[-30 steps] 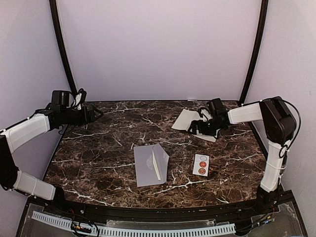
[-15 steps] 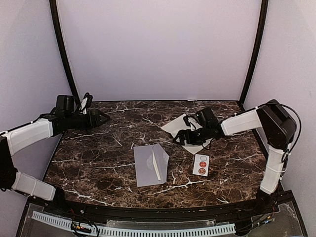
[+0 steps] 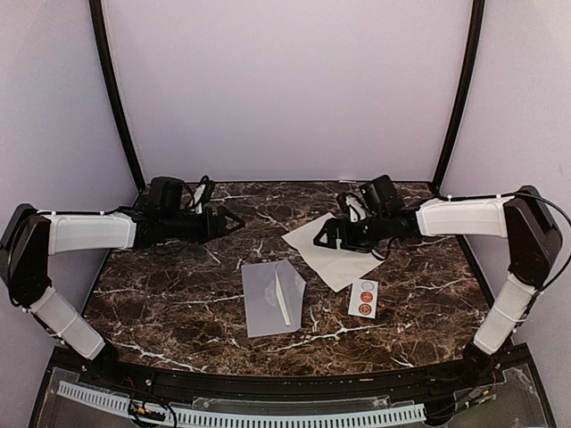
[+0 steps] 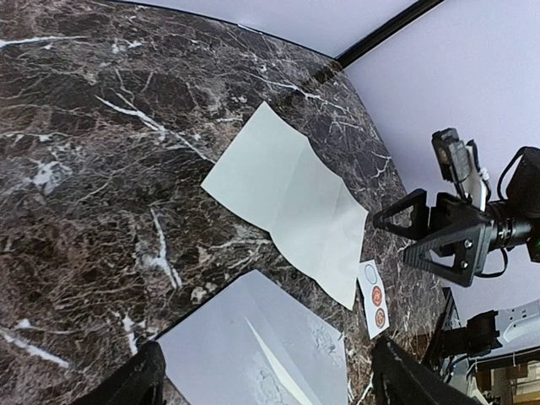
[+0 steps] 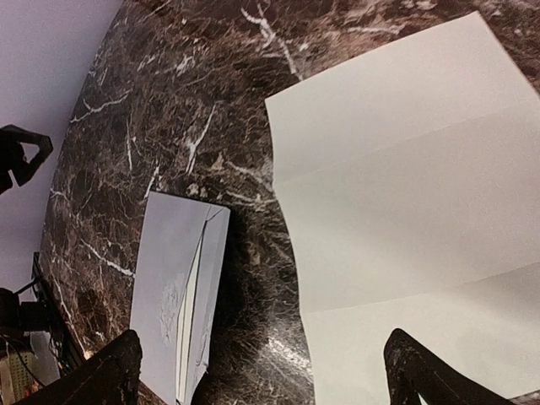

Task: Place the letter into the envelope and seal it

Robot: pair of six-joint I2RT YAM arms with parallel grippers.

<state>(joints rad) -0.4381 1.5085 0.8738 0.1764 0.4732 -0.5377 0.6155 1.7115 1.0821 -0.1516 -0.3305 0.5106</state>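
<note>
The envelope point(image 4: 253, 354) runs off the left wrist view at six o'clock. The letter point(image 5: 405, 186) is cut off at three o'clock in the right wrist view. Print on the sticker strip point(image 3: 363, 297) is too small to read.

The top camera looked down from high behind the near edge, taking in the whole table point(image 3: 178, 294). The left wrist camera sat low, facing right across it toward the right gripper point(image 4: 392, 236). The right wrist camera hung close over the letter point(image 5: 405, 194), facing left. All three views shared the letter and envelope point(image 3: 268, 299).
</note>
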